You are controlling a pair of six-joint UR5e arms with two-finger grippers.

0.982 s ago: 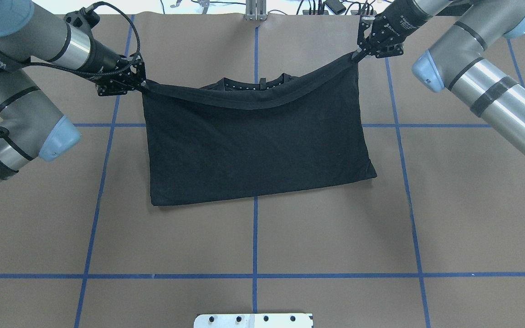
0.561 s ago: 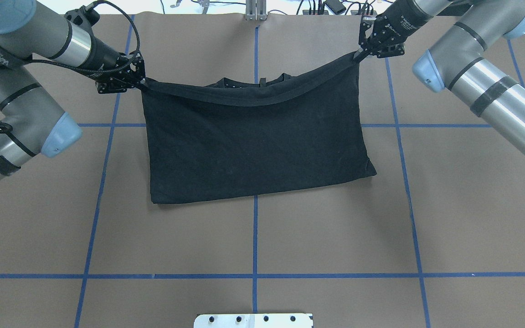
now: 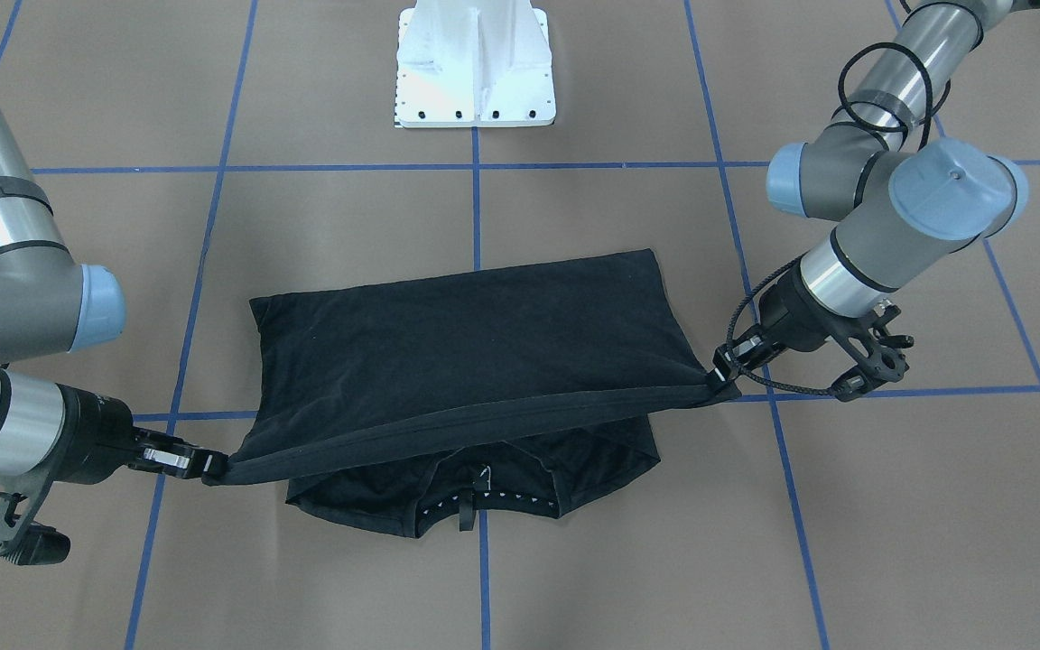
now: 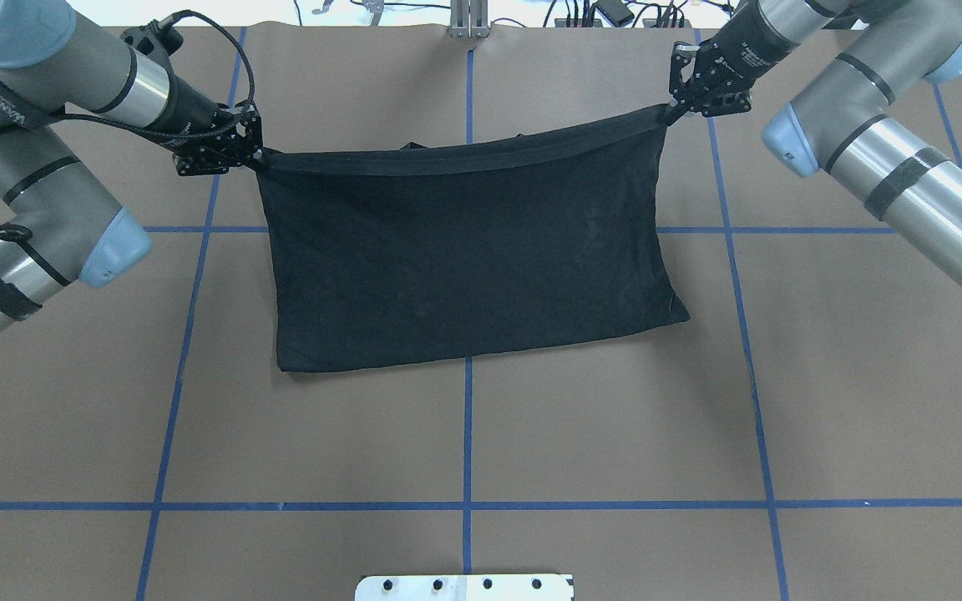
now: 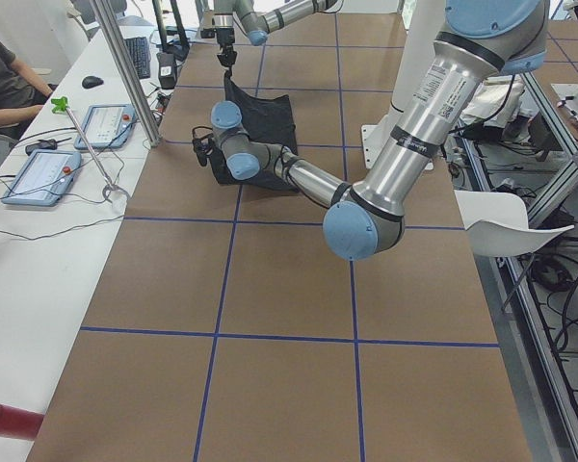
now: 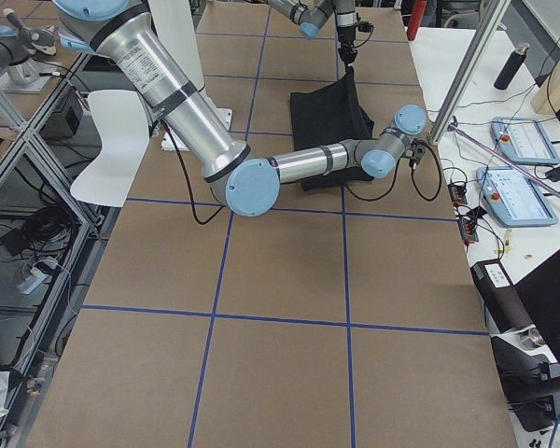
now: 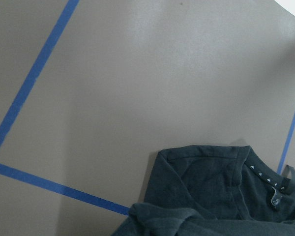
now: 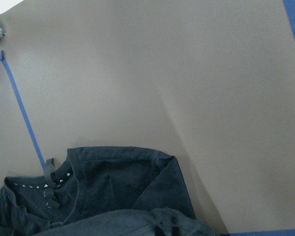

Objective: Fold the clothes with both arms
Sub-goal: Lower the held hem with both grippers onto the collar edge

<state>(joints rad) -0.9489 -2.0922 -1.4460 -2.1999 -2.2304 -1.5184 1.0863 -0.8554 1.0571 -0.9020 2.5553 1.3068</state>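
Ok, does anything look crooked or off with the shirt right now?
Yes, the T-shirt sits askew to the blue tape grid: its near edge slants, and one corner pokes out on the right. The right claw holds its hem corner farther from the robot than the left claw does. No damage visible.

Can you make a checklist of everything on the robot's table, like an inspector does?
Surface: brown table with a blue tape grid.
Job's things: black shirt, half folded, its hem held up over the collar end.
Clutter: nothing seen.
End effectors: left end effector and right end effector each shut on a hem corner.
Cables: black cable loops over the left arm.
Surroundings: white base; person seated by tablets.
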